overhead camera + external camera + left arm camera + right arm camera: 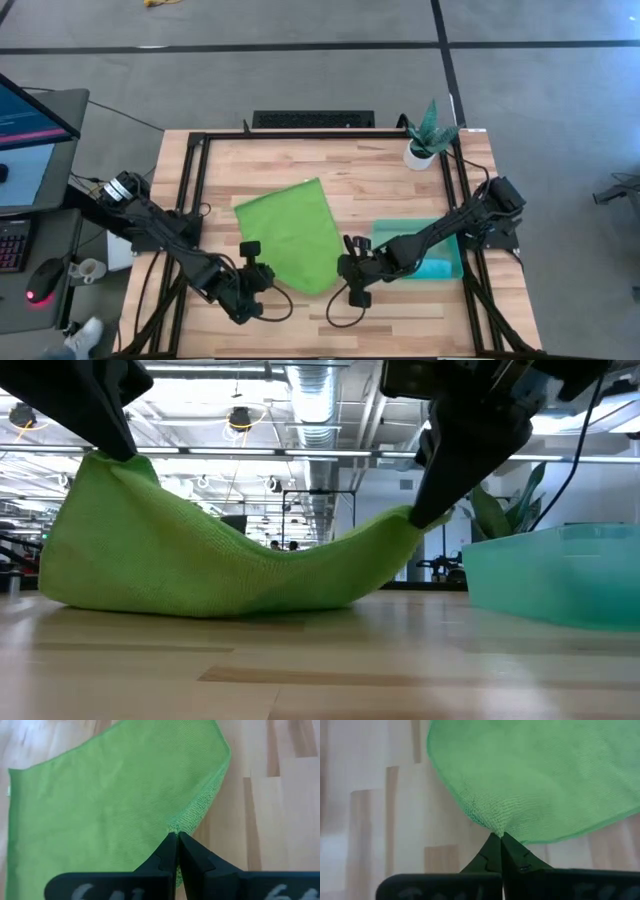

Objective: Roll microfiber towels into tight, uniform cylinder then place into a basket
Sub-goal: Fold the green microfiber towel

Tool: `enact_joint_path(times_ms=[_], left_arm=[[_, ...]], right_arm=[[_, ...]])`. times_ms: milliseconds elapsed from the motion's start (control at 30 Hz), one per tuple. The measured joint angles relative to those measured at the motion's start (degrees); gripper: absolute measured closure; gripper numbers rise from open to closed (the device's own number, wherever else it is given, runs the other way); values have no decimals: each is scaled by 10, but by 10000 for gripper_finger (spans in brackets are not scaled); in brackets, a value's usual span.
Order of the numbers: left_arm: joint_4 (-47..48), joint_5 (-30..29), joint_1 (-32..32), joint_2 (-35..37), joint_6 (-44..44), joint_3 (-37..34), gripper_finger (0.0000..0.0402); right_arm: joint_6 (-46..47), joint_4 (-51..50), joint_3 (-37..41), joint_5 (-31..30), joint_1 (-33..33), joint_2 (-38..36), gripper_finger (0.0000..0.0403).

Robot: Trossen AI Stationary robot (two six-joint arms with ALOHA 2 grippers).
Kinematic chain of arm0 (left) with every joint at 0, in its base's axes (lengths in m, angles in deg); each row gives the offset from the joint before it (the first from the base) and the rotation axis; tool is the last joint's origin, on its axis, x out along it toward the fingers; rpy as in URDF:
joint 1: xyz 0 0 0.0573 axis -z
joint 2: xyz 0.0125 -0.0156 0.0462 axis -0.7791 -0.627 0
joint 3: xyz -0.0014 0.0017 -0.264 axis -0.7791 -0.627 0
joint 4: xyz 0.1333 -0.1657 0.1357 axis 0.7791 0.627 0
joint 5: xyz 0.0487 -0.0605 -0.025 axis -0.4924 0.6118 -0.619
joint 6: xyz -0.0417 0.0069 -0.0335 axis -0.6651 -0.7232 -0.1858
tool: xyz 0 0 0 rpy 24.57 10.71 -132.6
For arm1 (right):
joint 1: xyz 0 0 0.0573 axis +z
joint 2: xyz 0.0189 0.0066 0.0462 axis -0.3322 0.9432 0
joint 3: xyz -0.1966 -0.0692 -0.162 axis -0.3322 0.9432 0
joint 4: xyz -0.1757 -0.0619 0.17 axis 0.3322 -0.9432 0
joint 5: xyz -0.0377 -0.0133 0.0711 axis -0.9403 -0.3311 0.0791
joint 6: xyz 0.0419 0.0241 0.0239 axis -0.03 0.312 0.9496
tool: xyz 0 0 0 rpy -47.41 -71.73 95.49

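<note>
The lime green towel (290,232) lies on the table's middle. Its far part lies flat on the wood, and its near part is raised at two points and sags between them (250,565). My left gripper (252,250) is shut on the towel's near left part. My right gripper (350,258) is shut on its near right part. The teal basket (445,255) stands on the table to the right of the towel, under my right arm. I cannot make out the blue towel. My left gripper pinches the towel's near left edge (175,827) between its two fingertips, where the cloth gathers into a small point. The fingers slant down from the near side. That part is lifted (112,460), and the cloth hangs down from it to the table. My right gripper pinches the towel's near right edge (496,829) between its two fingertips, where the cloth bunches into a point. The fingers slant down from the near right. That part is lifted (415,518), lower than the left one, and the cloth sags slack between the two holds.
A potted plant (428,138) stands at the table's far right corner. A black frame (200,180) runs around the table top. There is bare wood at the far left and along the near edge.
</note>
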Motion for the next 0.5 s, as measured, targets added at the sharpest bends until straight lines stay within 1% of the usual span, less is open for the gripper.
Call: enact_joint_path(times_ms=[133, 300, 500], left_arm=[[-5, 0, 18, 0, -33, 0, 401], [-26, -14, 44, 0, -60, 0, 401], [-37, -14, 53, 0, -71, 0, 401]], right_arm=[[26, 0, 0, 24, 13, 0, 397], [44, 0, 0, 26, 41, 0, 397], [49, 5, 0, 26, 60, 0, 397]])
